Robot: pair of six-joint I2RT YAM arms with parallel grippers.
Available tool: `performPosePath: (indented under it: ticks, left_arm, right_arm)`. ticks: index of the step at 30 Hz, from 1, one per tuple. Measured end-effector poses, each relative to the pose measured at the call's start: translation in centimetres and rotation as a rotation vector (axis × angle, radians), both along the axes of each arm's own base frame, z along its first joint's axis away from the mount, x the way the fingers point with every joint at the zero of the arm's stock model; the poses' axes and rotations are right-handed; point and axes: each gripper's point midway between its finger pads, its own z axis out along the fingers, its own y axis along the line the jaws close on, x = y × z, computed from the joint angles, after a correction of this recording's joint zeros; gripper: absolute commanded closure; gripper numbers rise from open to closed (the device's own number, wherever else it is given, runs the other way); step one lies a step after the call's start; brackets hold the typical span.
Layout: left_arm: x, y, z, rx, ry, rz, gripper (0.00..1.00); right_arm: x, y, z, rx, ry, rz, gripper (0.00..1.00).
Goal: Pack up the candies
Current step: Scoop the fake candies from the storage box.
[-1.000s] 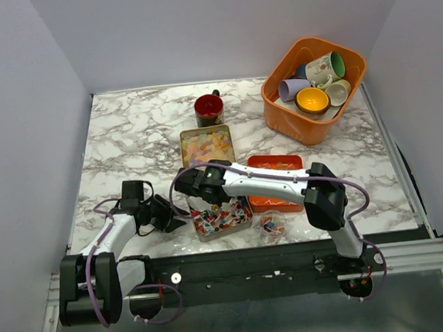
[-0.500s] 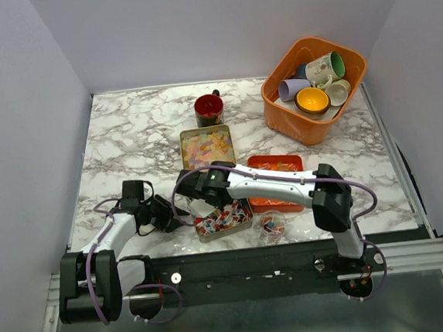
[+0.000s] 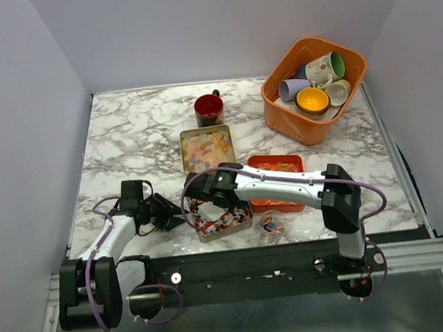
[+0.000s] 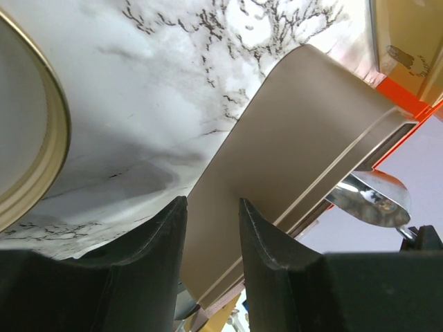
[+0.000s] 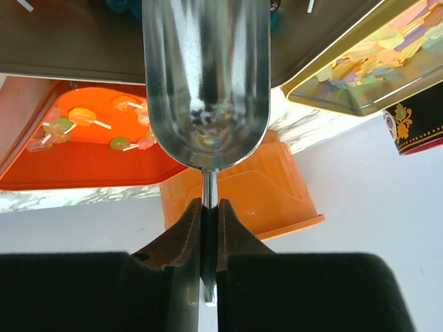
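Marble table point(image 3: 126, 143) seen from above, with both wrist views; the left gripper point(image 4: 212, 207) is part open and empty by the tan side wall of the near tin point(image 4: 297, 138), both fingers outside the tin; the right gripper point(image 5: 209, 206) is closed tight on the thin handle of a metal scoop point(image 5: 205, 83); the scoop's bowl points away from the wrist, shows only reflections inside, and is held at the far side of the near tin; wrapped candies point(image 3: 225, 220), red, blue and white, fill the near tin at the front of the table, between the two arms; pastel candies point(image 3: 207, 146) lie in a second tin point(image 3: 184, 150) just behind it; an orange tray point(image 5: 69, 166) to the right holds lollipops point(image 5: 83, 116); a small clear cup point(image 3: 272, 225) of mixed sweets stands just right of the near tin; a dark mug point(image 3: 209, 109) stands behind the second tin; an orange basket point(image 3: 291, 121) of mugs point(image 3: 323, 68) sits at the far right corner
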Motion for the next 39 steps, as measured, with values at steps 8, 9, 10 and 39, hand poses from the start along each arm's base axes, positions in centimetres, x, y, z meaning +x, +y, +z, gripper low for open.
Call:
performPosePath:
  ticks: [8,9,10,39]
  left_arm:
    - [0.0,0.0,0.2,0.009,-0.023,-0.014,0.55]
    - [0.0,0.0,0.1,0.011,-0.023,-0.016,0.56]
    - [0.0,0.0,0.1,0.012,-0.022,-0.017,0.56]
    - [-0.1,-0.3,-1.4,0.009,0.051,-0.019,0.58]
  right_arm:
    - [-0.3,0.2,-1.1,-0.010,0.031,-0.006,0.99]
    - [-0.4,0.3,-1.2,-0.007,0.040,-0.006,0.99]
    - [-0.7,0.6,-1.3,0.003,0.058,-0.004,0.99]
    - [-4.5,4.6,-5.8,0.072,0.243,0.059,0.99]
